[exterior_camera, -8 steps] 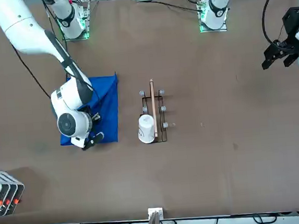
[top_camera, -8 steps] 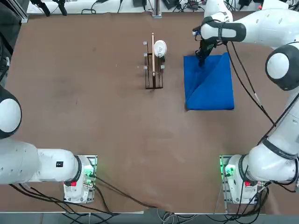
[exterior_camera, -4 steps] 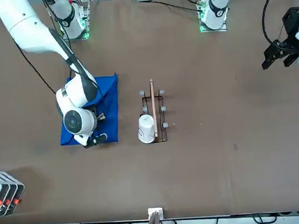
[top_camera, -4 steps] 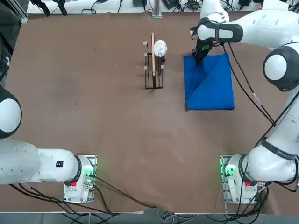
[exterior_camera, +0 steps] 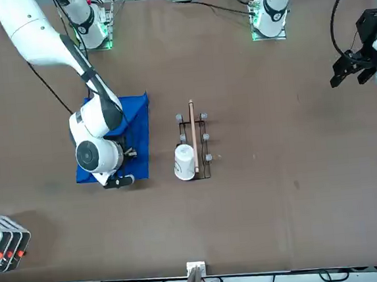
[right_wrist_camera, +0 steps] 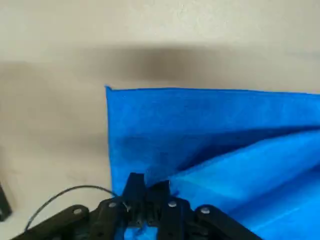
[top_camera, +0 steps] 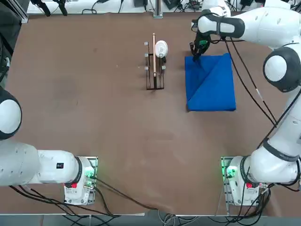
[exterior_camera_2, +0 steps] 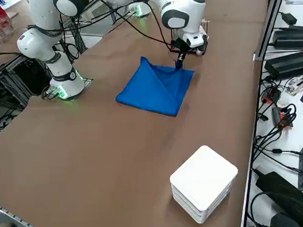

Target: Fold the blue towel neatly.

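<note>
The blue towel (top_camera: 211, 84) lies on the brown table to the right of the rack, with a diagonal flap folded over it. My right gripper (top_camera: 194, 52) stands at the towel's far corner on the rack side, shut on the flap's corner. In the right wrist view the fingertips (right_wrist_camera: 134, 182) pinch a raised fold of the towel (right_wrist_camera: 210, 130) close to its corner. The right side view shows the gripper (exterior_camera_2: 178, 63) holding that corner just above the towel (exterior_camera_2: 155, 88). From the front, the arm's wrist covers part of the towel (exterior_camera: 138, 129).
A thin wire rack (top_camera: 154, 63) with a white cup (top_camera: 161, 48) at its far end stands just left of the towel. A stack of white boxes (exterior_camera_2: 204, 183) sits near the table's far right corner. The brown table (top_camera: 94, 103) spreads wide to the left.
My right gripper has carried the pinched flap corner farther away and toward the rack, from over the towel to its far corner. The rack and cup have not moved.
</note>
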